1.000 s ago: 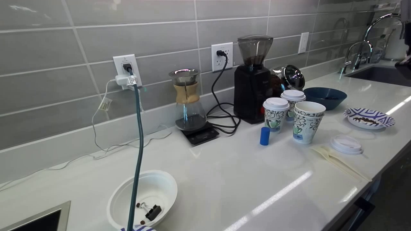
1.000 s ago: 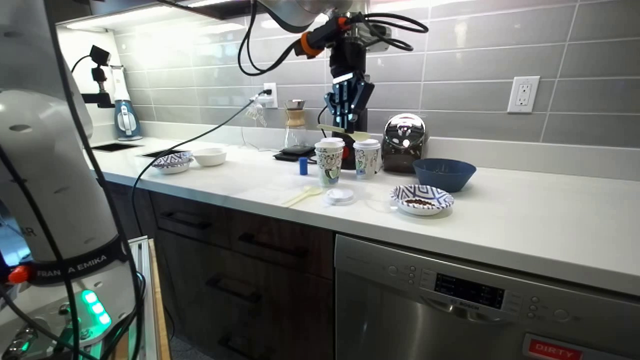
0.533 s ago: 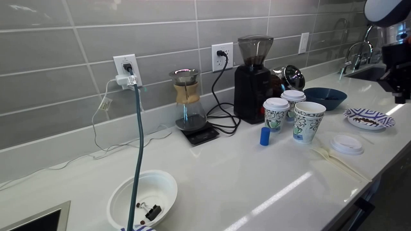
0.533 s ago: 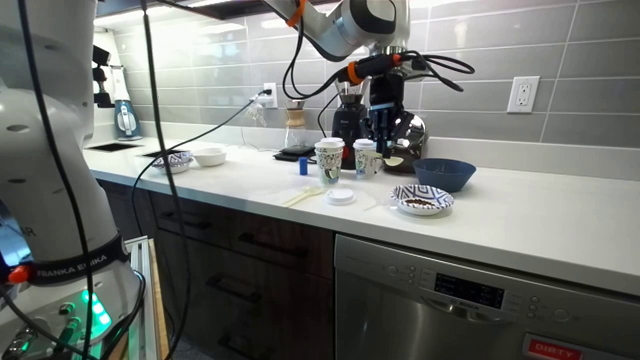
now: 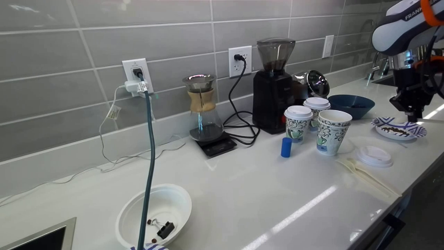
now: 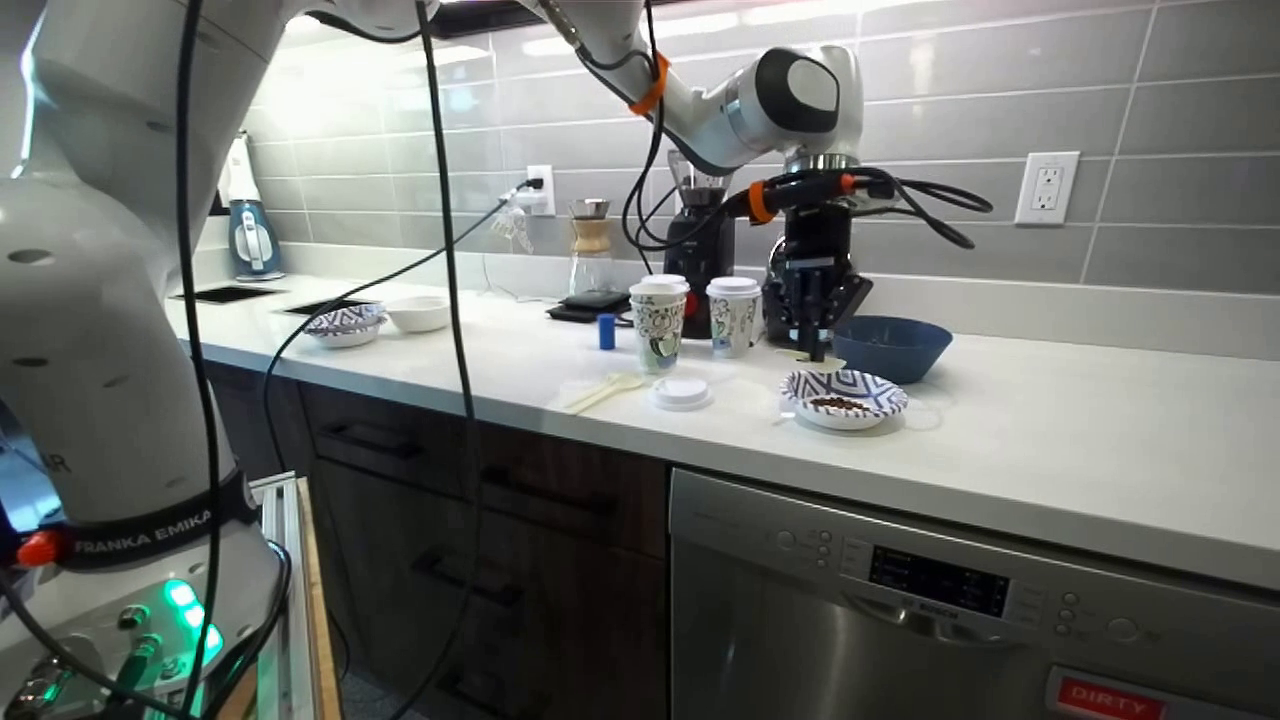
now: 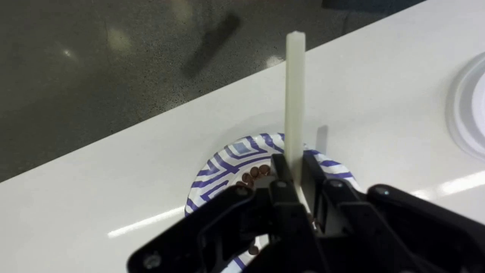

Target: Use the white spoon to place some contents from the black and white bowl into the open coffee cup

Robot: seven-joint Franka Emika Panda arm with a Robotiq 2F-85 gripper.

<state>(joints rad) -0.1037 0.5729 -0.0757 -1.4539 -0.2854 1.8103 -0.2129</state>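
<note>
My gripper (image 6: 815, 348) is shut on the white spoon (image 7: 294, 87), just above the black and white bowl (image 6: 865, 382). In the wrist view the handle sticks out past the fingertips (image 7: 278, 161) towards the counter's edge, and the scoop end is hidden behind the gripper. Brown beans (image 7: 254, 172) lie in the bowl, whose patterned rim (image 7: 227, 163) shows around the fingers. From an exterior view, the scoop appears as a pale patch below the fingertips; whether it touches the bowl I cannot tell. The open coffee cup (image 5: 333, 135) stands upright, without a lid, at a distance from my gripper.
Two lidded cups (image 5: 299, 121) stand behind the open one. A loose lid (image 5: 374, 157) and pale utensils (image 6: 605, 392) lie in front. A dark blue bowl (image 6: 890, 348) sits right behind the patterned bowl. The grinder (image 5: 272, 100) and a blue cylinder (image 5: 286, 147) are nearby.
The arm has come down and across, carrying the spoon from above the cups to over the black and white bowl. The grip on the spoon looks unchanged, and the objects on the counter stay put.
</note>
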